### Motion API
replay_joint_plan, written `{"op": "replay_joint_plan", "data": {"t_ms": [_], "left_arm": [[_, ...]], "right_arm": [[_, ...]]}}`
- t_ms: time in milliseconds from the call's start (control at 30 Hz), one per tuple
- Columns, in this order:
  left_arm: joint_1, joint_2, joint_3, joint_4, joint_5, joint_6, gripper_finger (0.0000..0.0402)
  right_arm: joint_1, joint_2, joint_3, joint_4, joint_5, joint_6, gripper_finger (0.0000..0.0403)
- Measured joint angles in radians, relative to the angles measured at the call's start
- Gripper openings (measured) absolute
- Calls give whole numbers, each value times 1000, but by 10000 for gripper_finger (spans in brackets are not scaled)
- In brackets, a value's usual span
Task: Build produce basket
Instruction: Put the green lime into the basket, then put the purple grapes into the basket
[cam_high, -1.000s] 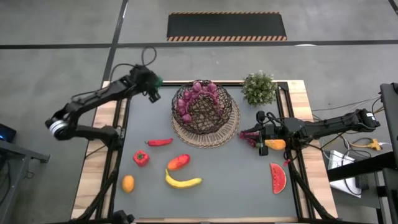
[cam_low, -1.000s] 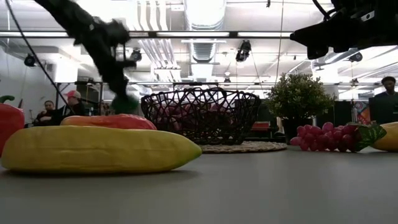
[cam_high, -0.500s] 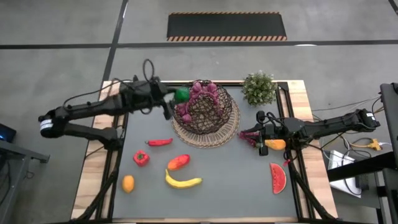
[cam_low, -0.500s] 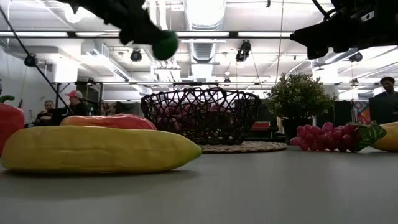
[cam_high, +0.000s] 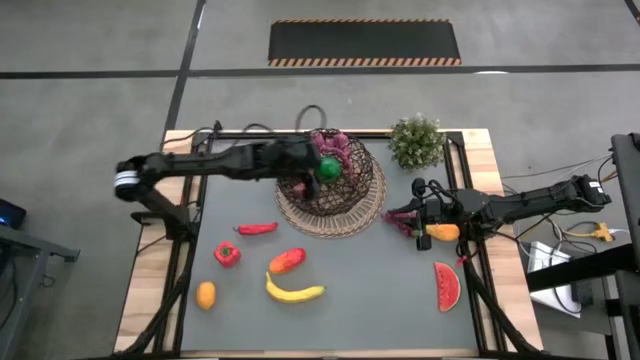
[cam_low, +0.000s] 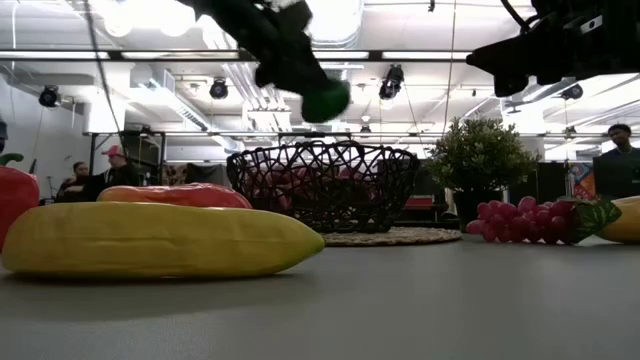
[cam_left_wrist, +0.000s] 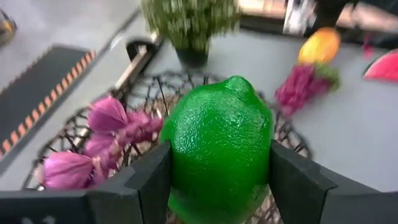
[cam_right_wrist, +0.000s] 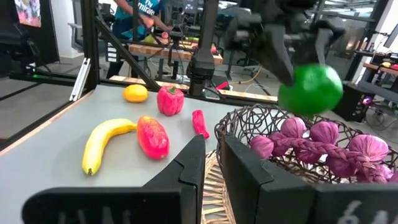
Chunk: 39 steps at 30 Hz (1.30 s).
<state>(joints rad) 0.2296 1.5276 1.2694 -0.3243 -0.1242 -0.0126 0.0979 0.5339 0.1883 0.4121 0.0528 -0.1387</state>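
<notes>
My left gripper (cam_high: 322, 171) is shut on the green lime (cam_left_wrist: 217, 155) and holds it above the dark wire basket (cam_high: 370, 186), which stands on the tan mat (cam_high: 300, 216). A braid of purple onion-like bulbs (cam_left_wrist: 106, 137) lies inside the basket. My right gripper (cam_right_wrist: 213, 155) waits near the table's right edge, above a grape bunch (cam_high: 400, 224), open by a narrow gap and empty. The banana (cam_high: 294, 292), red pepper (cam_high: 227, 254), chili (cam_high: 257, 229) and watermelon slice (cam_high: 448, 286) lie on the table. My left gripper pinches the lime by its two opposite sides (cam_left_wrist: 177, 168) between its two fingers (cam_left_wrist: 292, 177). The fingers come from the table's left, slanting down. The lime (cam_low: 325, 100) is lifted clear, above the basket's rim.
A potted plant (cam_high: 417, 141) stands at the far right, behind the basket. An orange-yellow fruit (cam_high: 441, 233) lies by my right gripper. A red-orange piece (cam_high: 287, 260) and a small orange (cam_high: 205, 295) lie at the near left. People stand beyond the table.
My left gripper has carried the lime from the table's far left corner toward the right. It rose first, then came slightly lower over the basket. The lime stays held throughout. My right arm has kept still.
</notes>
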Motion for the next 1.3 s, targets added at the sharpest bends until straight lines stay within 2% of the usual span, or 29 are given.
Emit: {"op": "replay_joint_plan", "data": {"t_ms": [233, 367, 500, 633, 967, 1300], "left_arm": [[24, 219, 181, -195, -20, 23, 206], [38, 294, 206, -218, -70, 27, 206], [48, 340, 201, -219, -74, 47, 206], [52, 358, 201, -216, -90, 67, 215], [57, 368, 198, -209, -91, 102, 272], [53, 340, 201, -211, -91, 105, 281]], "right_arm": [[0, 0, 0, -14, 0, 14, 43], [0, 0, 0, -14, 0, 17, 43], [0, 0, 0, -15, 0, 25, 43], [0, 0, 0, -16, 0, 36, 43], [0, 0, 0, -19, 0, 80, 43], [0, 0, 0, -29, 0, 128, 71]]}}
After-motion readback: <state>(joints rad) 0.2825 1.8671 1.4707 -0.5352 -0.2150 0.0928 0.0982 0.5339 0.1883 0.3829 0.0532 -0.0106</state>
